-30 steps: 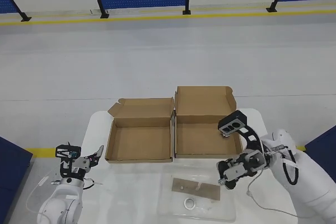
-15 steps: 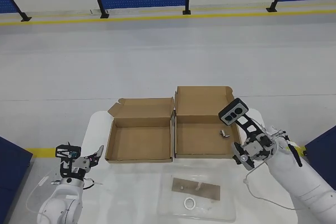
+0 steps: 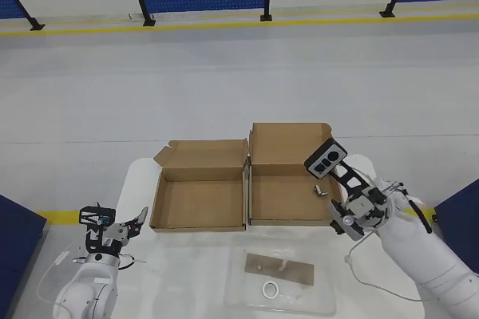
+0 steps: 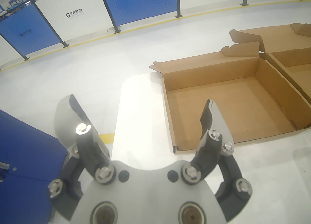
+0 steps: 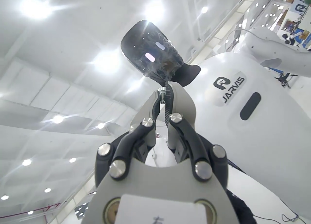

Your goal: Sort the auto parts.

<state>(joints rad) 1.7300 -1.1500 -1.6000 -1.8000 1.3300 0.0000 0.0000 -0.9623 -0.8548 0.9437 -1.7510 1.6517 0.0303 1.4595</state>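
Silvery small screw (image 5: 162,94) is sitting pinched between closed fingers of the right gripper (image 5: 165,90), beside the right cardboard box (image 3: 279,203), where another small part (image 3: 319,190) is lying. The left gripper (image 4: 143,113) is hovering, fingers spread, near the left box (image 4: 230,103).

Left box (image 3: 198,203) and right box (image 3: 286,199) touch along the table's (image 3: 184,259) far edge, tops open, lids raised behind; a bare strip separates them from the near-edge tray (image 3: 319,301). The right gripper (image 3: 347,222) overhangs the right box's near-right corner.
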